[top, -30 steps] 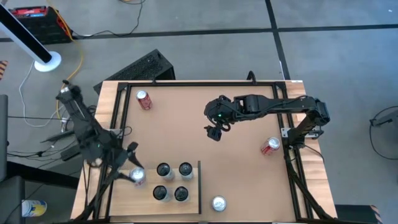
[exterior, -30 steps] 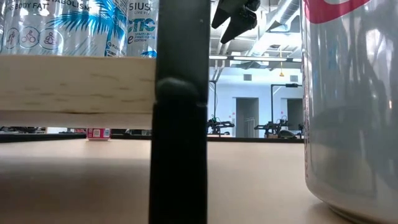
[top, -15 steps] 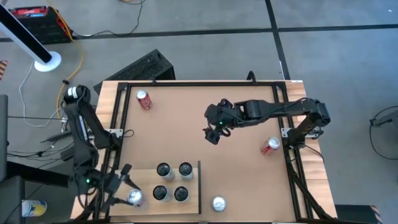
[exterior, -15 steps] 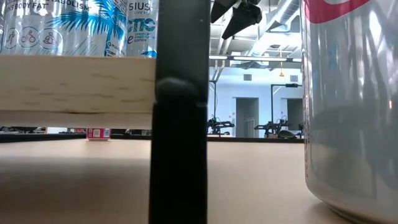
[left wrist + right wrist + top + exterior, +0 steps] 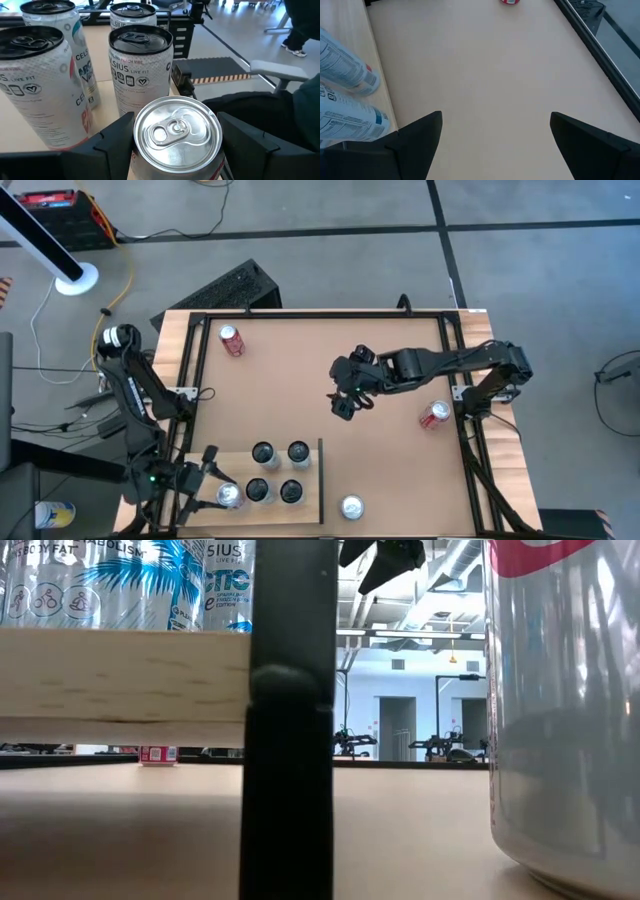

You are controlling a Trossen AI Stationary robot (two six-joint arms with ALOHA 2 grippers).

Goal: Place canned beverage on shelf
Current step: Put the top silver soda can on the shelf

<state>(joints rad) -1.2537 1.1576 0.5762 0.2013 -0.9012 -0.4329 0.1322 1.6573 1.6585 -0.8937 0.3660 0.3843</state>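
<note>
The shelf (image 5: 238, 464) is a pale wood board at the near left, with a black rail (image 5: 320, 478) on its right side. Several cans stand upright on it (image 5: 262, 453) (image 5: 291, 491). My left gripper (image 5: 224, 493) is shut on a silver-topped can (image 5: 175, 131) at the board's near left, beside those cans (image 5: 141, 65). My right gripper (image 5: 344, 406) hangs open and empty above the middle of the table; it also shows in its own wrist view (image 5: 495, 145) and in the low view (image 5: 385, 554). My left gripper pinches the can's side wall just below its top rim (image 5: 131, 145), one finger (image 5: 112, 142) on each side. The fingers come about level from the table's left. The can stands upright. Its bottom is hidden, so I cannot tell whether it rests on the board.
A red can (image 5: 232, 340) stands at the far left of the table and another (image 5: 433, 414) at the right edge. A silver can (image 5: 351, 507) stands near the front edge, right of the rail, and looms in the low view (image 5: 570, 710). A black frame borders the table.
My left gripper has carried the can from the board's far left corner toward the table's near edge, then a little right toward the standing cans; the can has stayed upright. My right gripper has drifted slightly toward the near edge, still open.
</note>
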